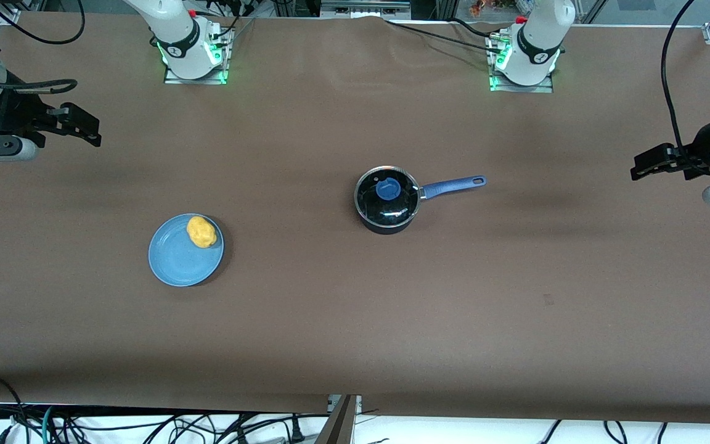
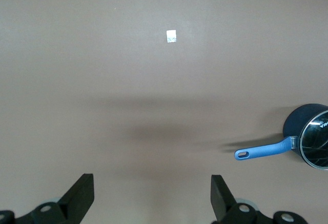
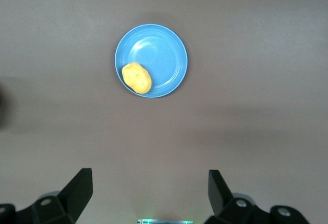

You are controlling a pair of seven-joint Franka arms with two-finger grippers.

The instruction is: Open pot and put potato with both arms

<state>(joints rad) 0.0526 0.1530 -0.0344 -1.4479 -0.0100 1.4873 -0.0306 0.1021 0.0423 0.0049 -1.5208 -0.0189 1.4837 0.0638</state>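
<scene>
While the fingers (image 2: 82,196) of the left gripper (image 1: 654,161) stand spread with nothing between them, those of the right gripper (image 1: 81,126) are spread and empty too. Each gripper hangs over its own arm's end of the tabletop (image 1: 355,320), well apart from the task's things.

By my reading, nothing of the task is done. The pot (image 1: 387,198) sits near the middle of the tabletop, its glass lid (image 1: 387,194) on and its blue handle (image 1: 453,185) pointing toward the left arm's end. The potato (image 1: 201,231) lies on the blue plate (image 1: 176,262), toward the right arm's end and nearer the front camera than the pot. Lifting the lid and moving the potato both remain.

Through the lid's reflections, the pot's inside is hard to make out. Both arms are cut off at the front view's edges, and the left wrist view shows only part of the pot.
</scene>
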